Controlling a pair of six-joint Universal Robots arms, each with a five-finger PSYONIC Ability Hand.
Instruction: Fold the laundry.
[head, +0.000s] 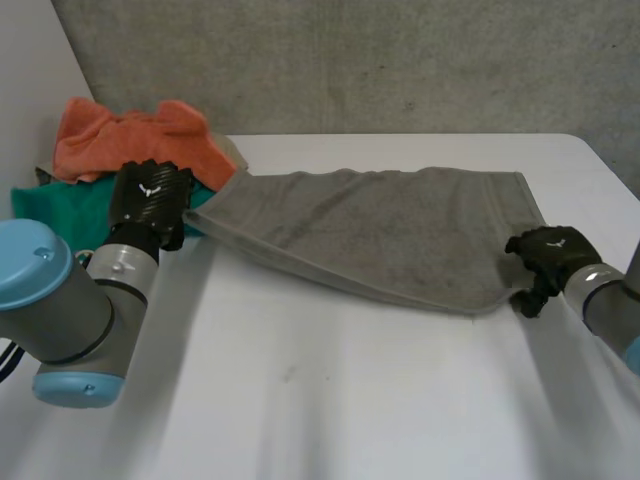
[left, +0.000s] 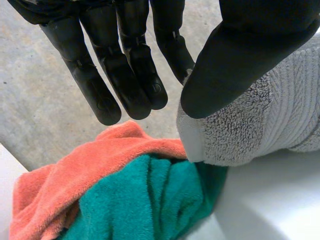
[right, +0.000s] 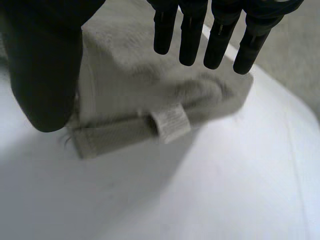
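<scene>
Your left hand (left: 240, 55) pinching the grey towel (head: 380, 235) corner beside orange cloth (head: 130, 135), right hand (right: 42, 60) spread open over its other corner, white table (head: 350, 400)

Soft, diffuse light falls from above. The white desk (head: 330, 400) reads bright, palest in the right wrist view. The rough grey concrete wall (head: 350, 60) is evenly lit in a mid-tone. The grey terry-cloth towel (head: 380, 225) throws 1 thin, soft-edged shadow along its near hem, and a wider one under its raised corner in the left wrist view. A faint sheen marks the black fingers (left: 135, 85) of the left hand (left: 250, 55).
</scene>
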